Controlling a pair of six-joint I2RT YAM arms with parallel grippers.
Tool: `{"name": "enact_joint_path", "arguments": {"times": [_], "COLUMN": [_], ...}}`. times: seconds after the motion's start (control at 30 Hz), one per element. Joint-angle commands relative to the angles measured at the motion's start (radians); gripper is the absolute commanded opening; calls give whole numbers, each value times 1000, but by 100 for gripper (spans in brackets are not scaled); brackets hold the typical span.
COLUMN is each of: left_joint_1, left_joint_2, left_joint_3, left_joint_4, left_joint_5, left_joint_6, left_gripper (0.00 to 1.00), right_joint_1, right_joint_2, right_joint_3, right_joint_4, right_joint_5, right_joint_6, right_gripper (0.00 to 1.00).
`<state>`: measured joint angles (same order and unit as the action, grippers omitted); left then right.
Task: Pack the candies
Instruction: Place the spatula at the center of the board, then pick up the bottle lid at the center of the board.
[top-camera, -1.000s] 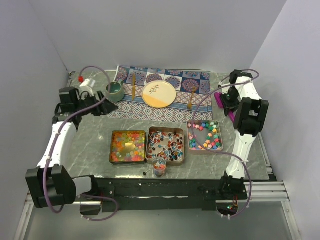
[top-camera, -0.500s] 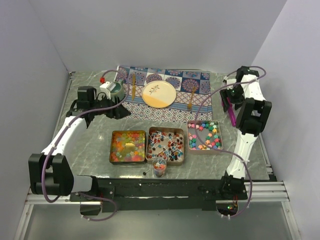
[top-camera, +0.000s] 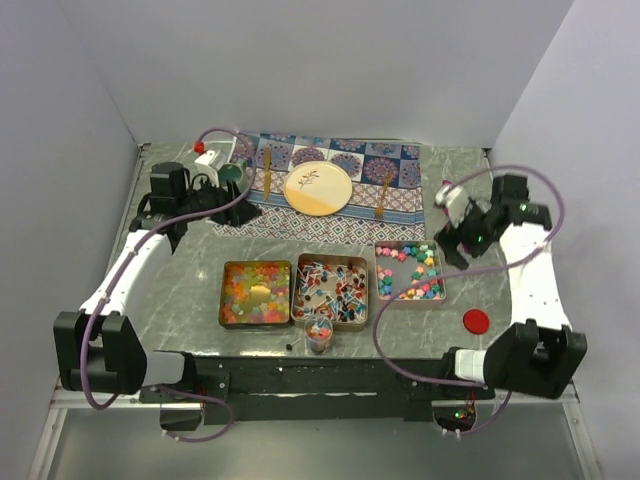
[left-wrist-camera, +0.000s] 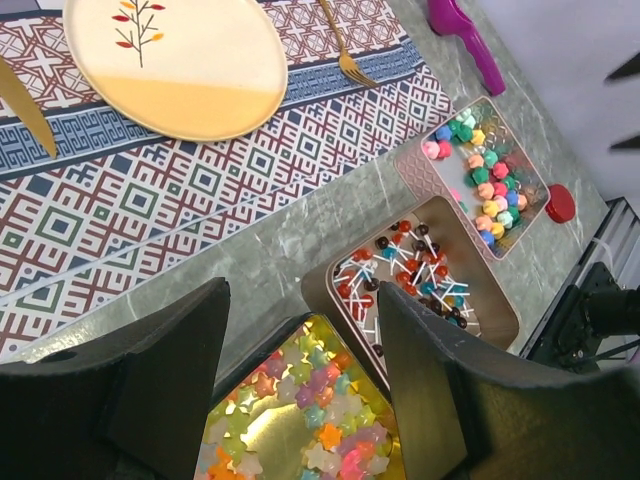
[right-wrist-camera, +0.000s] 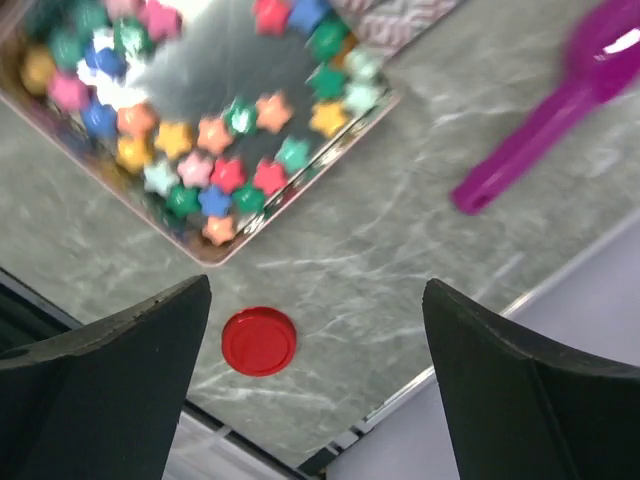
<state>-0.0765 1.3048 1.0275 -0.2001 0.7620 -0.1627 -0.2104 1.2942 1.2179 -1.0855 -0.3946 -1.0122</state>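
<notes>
The candies lie in three open tins side by side: pastel stars in the gold tin (top-camera: 255, 292) (left-wrist-camera: 300, 420), stick-wrapped red and blue pieces in the middle tin (top-camera: 330, 288) (left-wrist-camera: 425, 265), bright stars in the right tin (top-camera: 408, 270) (right-wrist-camera: 190, 120). A small jar (top-camera: 320, 335) with mixed candies stands in front of the middle tin. My left gripper (top-camera: 243, 213) (left-wrist-camera: 300, 330) hangs open and empty above the patterned mat's front left corner. Beside the right tin, my right gripper (top-camera: 452, 248) (right-wrist-camera: 318, 290) is open and empty above bare table.
A round red lid (top-camera: 476, 321) (right-wrist-camera: 259, 341) lies on the table near the right front. The purple scoop (right-wrist-camera: 540, 140) (left-wrist-camera: 465, 40) lies at the back right. On the patterned mat (top-camera: 330, 190) sit a plate (top-camera: 318, 188) and gold cutlery (left-wrist-camera: 345, 55).
My right gripper has opened, let go of the purple scoop and swung from the back right corner toward the right tin. My left gripper moved right, off the table's left side.
</notes>
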Motion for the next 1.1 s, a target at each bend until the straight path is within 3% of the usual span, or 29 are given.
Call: {"name": "enact_joint_path", "arguments": {"times": [0.0, 0.17, 0.37, 0.53, 1.07], "left_joint_1": [-9, -11, -11, -2, -22], "left_joint_2": [30, 154, 264, 332, 390], "left_joint_3": [74, 239, 434, 543, 568], "left_joint_4": [-17, -139, -379, -490, -502], "left_joint_5": [7, -35, -176, -260, -374], "left_joint_6": [20, 69, 254, 345, 391], "left_gripper": [67, 67, 67, 67, 67], "right_joint_1": [-82, -179, -305, -406, -422], "right_joint_2": [-99, -216, -105, -76, -13], "right_joint_3": [-251, -469, -489, -555, -578], "right_joint_4": [24, 100, 157, 165, 239], "right_joint_5": [183, 228, 137, 63, 53], "right_joint_6": [-320, -440, -371, -422, -428], "right_gripper": [93, 95, 94, 94, 88]}}
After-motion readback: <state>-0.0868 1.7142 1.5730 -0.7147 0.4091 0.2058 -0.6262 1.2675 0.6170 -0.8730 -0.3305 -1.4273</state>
